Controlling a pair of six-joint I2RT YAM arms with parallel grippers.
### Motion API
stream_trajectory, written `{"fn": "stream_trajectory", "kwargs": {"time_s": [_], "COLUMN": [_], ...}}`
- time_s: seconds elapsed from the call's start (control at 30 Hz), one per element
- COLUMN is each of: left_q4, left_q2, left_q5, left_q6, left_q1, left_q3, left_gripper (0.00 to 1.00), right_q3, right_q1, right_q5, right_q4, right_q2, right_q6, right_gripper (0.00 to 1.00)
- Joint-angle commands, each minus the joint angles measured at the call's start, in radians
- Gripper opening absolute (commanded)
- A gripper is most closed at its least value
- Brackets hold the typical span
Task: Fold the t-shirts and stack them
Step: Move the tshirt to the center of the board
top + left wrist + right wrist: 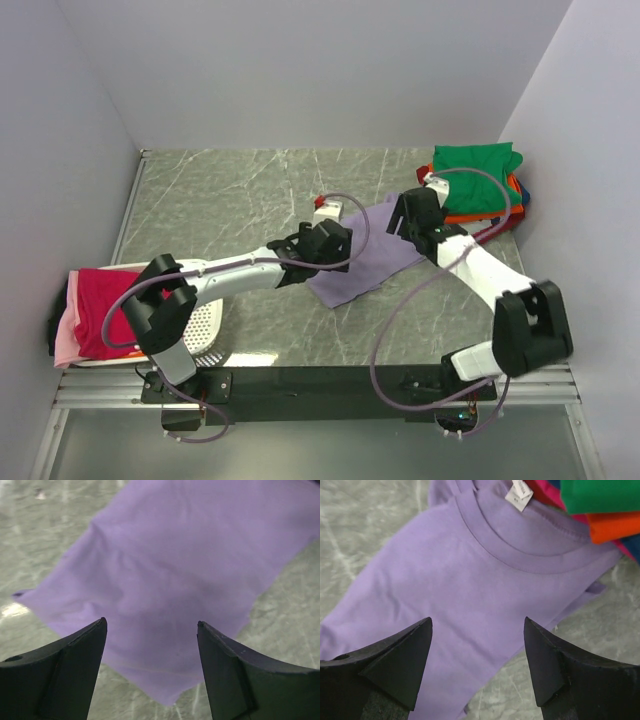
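A lavender-purple t-shirt (362, 262) lies folded lengthwise in the middle of the table, its collar (520, 547) toward the stack at the back right. It also shows in the left wrist view (170, 580). My left gripper (322, 238) hovers open and empty over its left end (152, 625). My right gripper (408, 215) hovers open and empty over its collar end (478, 625). A stack of folded shirts with a green one (472, 162) on top sits at the back right; orange (612, 526), magenta-red and blue edges show beneath it.
A white perforated basket (205, 322) stands at the near left, with a magenta-red shirt (100, 300) and a pink shirt (66, 335) draped over it. The side walls close in on both sides of the grey marble table (240, 190).
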Motion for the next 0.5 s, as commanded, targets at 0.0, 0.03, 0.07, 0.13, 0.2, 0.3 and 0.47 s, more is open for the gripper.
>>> {"fn": "stream_trajectory", "kwargs": {"time_s": [0.0,0.03,0.07,0.13,0.2,0.3,0.47], "left_q4": [0.160,0.178,0.192,0.249,0.284,0.329,0.323], "left_q2": [-0.017,-0.019,-0.022,-0.031,-0.048,-0.042,0.024], "left_q5": [0.058,0.071,0.087,0.095,0.107,0.121,0.096], "left_q6": [0.041,0.043,0.046,0.060,0.075,0.109,0.129], "left_q1": [-0.018,-0.021,-0.027,-0.053,-0.081,-0.125,-0.153], "left_q3": [-0.020,-0.032,-0.059,-0.089,-0.136,-0.164,-0.150], "left_gripper": [0.78,0.78,0.78,0.78,0.79,0.80,0.80], "right_q3": [0.103,0.119,0.141,0.152,0.152,0.152,0.119], "right_q1": [-0.037,-0.044,-0.049,-0.064,-0.084,-0.138,-0.175], "right_q5": [0.011,-0.010,-0.018,-0.039,-0.052,-0.092,-0.075], "right_q4": [-0.015,-0.028,-0.035,-0.042,-0.045,-0.068,-0.069], "right_q2": [0.104,0.127,0.161,0.183,0.210,0.245,0.233], "right_q6": [0.036,0.039,0.042,0.053,0.064,0.076,0.082], "right_gripper": [0.80,0.80,0.79,0.79,0.79,0.79,0.78]}}
